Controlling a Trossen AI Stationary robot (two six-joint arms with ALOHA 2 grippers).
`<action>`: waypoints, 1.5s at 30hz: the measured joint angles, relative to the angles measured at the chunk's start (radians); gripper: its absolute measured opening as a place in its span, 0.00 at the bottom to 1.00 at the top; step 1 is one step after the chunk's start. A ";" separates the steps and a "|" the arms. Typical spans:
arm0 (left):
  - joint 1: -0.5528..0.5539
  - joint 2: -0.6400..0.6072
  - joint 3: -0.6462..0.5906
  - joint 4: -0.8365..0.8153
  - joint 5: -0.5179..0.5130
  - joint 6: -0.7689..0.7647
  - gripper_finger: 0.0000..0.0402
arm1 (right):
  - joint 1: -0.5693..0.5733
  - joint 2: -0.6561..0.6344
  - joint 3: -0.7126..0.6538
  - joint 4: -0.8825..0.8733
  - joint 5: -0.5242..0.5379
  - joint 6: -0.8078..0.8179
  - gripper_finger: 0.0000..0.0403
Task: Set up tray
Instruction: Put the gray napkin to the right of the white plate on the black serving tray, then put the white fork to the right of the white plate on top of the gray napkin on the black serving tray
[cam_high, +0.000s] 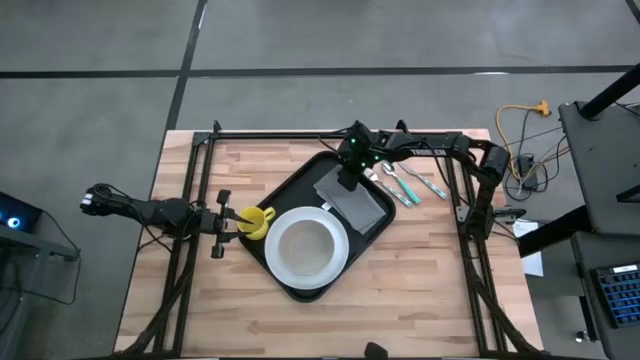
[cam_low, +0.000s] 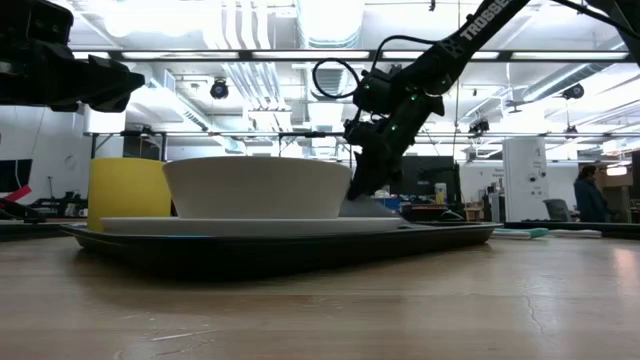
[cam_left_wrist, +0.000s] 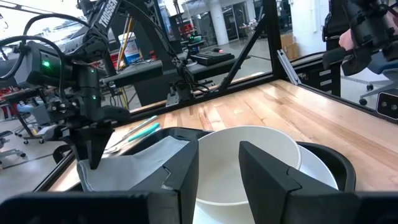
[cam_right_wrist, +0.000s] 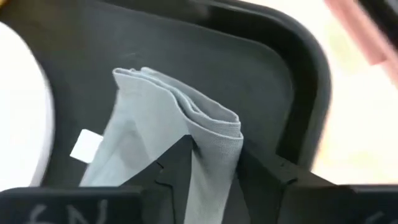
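Observation:
The black tray lies slantwise on the wooden table. On it a white bowl sits on a white plate, a yellow cup stands at the tray's left edge, and a grey folded napkin lies on its right part. My right gripper stands over the napkin's far end, opening around it. My left gripper hovers open just left of the cup; the low view shows that arm raised above the cup. Its wrist view looks past the open fingers onto the bowl. My right gripper is letting go of the napkin's folded far end between its two fingers. Several layers show at the fold. The fingers come from above, pointing down. That end is drawn up a little while the rest of the napkin lies on the tray.
Utensils with teal handles lie on the table just right of the tray, beside my right arm. A black frame rail runs along the far edge. Bare wood stretches along the near side. Cables lie beyond the right edge.

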 joint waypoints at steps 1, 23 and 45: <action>0.000 0.000 0.000 0.000 0.000 0.000 0.25 | -0.002 0.000 0.002 0.000 0.000 -0.002 0.31; 0.000 0.000 0.000 0.000 0.000 0.000 0.25 | -0.006 -0.004 0.101 -0.419 0.074 0.018 0.44; 0.000 0.000 0.000 0.000 0.000 0.000 0.25 | -0.010 -0.010 0.064 -0.586 0.309 0.108 0.42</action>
